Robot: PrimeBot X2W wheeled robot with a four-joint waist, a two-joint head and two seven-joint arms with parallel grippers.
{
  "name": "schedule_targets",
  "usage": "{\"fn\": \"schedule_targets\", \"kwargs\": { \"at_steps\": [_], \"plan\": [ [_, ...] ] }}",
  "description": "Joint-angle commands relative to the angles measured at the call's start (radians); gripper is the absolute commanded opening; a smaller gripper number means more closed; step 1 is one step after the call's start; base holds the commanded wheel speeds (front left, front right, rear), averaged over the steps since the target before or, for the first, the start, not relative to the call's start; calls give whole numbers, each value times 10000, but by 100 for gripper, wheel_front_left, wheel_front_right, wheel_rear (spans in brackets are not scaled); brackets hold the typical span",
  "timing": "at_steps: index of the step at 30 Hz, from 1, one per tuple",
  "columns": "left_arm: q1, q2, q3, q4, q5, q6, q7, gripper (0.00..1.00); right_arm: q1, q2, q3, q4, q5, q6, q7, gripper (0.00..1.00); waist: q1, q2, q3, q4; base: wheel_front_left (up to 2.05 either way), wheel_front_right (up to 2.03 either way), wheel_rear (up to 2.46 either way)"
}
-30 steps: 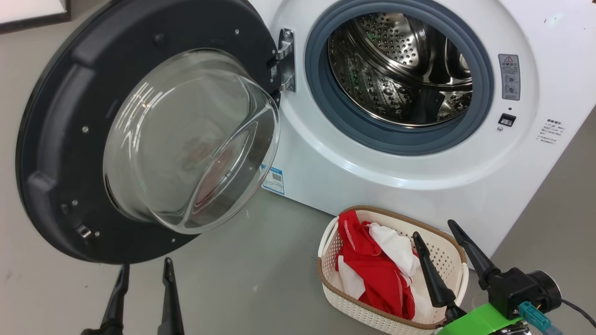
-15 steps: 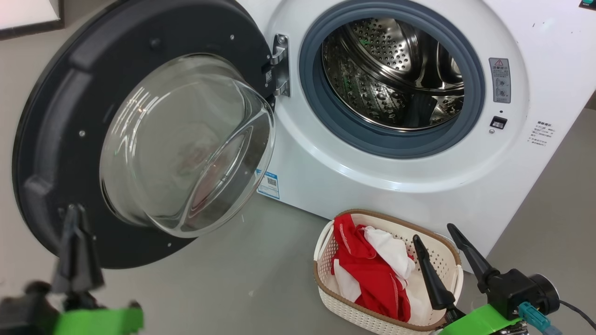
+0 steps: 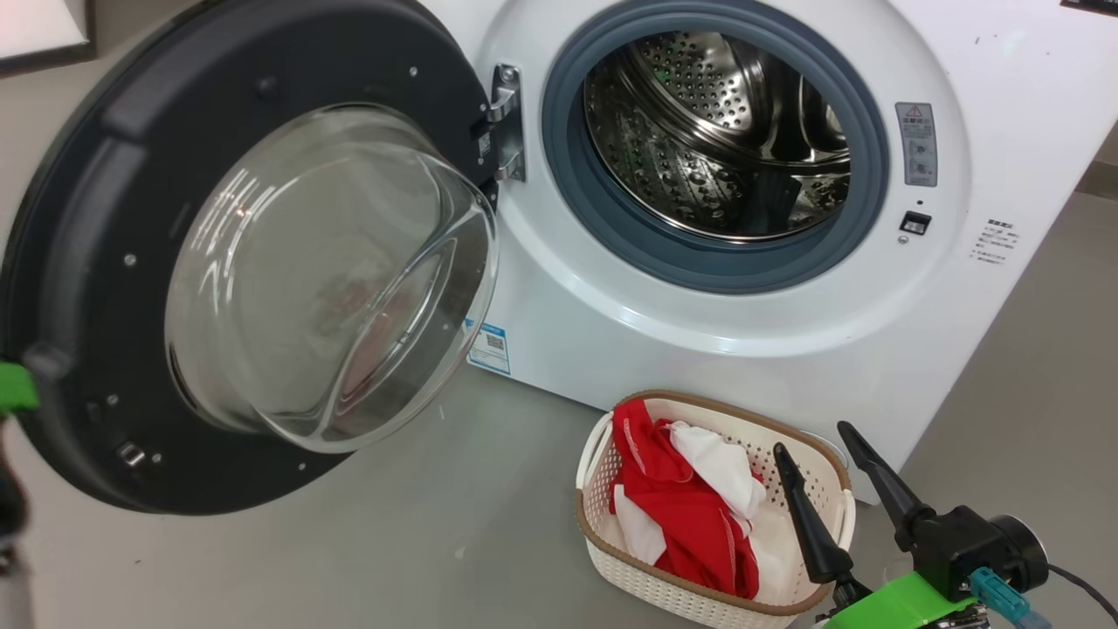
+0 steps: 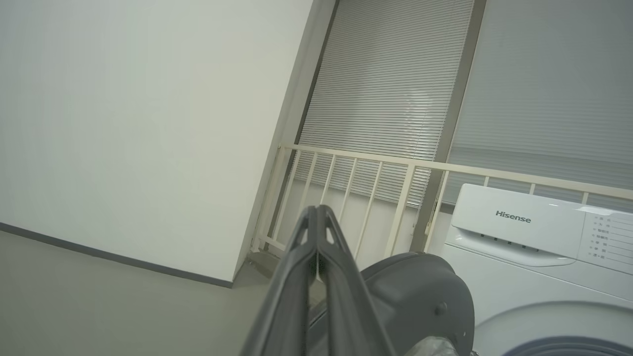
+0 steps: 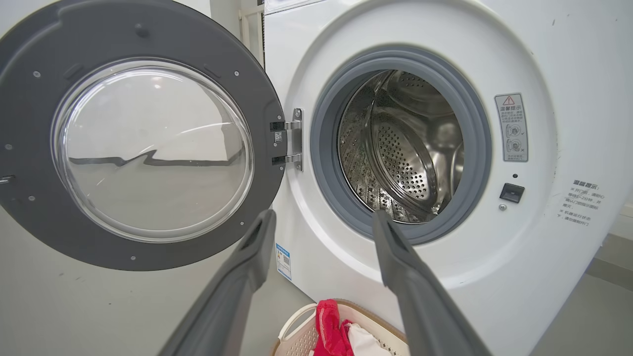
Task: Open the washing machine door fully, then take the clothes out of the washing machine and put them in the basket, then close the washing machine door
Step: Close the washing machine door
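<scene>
The washing machine (image 3: 699, 349) stands with its steel drum (image 3: 716, 131) showing no cloth. The washing machine door (image 3: 87, 218) hangs swung wide to the left, its glass bowl bulging toward me. On the floor in front sits the basket (image 3: 725, 404), holding the red and white clothes (image 3: 690, 515). My right gripper (image 3: 810, 437) is open and holds nothing, hovering over the basket's right end. In the right wrist view this right gripper (image 5: 324, 217) points at the drum opening. My left gripper (image 4: 316, 212) is shut on nothing, up beside the door's outer edge (image 4: 420, 291).
Grey floor spreads before the machine. A cream railing (image 4: 376, 163) and window blinds (image 4: 395, 74) stand behind the machine, with a white wall (image 4: 123, 123) to their left. The white wall's foot, with its dark skirting (image 3: 44, 35), shows at the head view's top left.
My left gripper has shut and swung up and left, from below the door to the head view's left edge. The camera has turned slightly, shifting everything left. The right arm holds still.
</scene>
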Motion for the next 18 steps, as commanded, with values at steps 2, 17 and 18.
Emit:
{"fn": "schedule_targets", "kwargs": {
  "at_steps": [2, 17, 18],
  "plan": [
    [-846, 700, 462, 558, -184, -149, 167, 0, -314, -79, 246, -201, -130, 46, -63, 100, 0, 0, 19, -134, 0, 0, 0],
    [-3588, 1736, 2057, 6822, -2844, -630, 2761, 0, -406, -79, 396, -98, -390, 46, -49, 100, 0, 0, 235, -898, 0, 0, 0],
    [-3689, 1745, 2154, 7107, -3099, -733, 3179, 0, -402, -79, 398, -99, -411, 46, -41, 100, 0, 0, 245, -928, 0, 0, 0]
  ]
}}
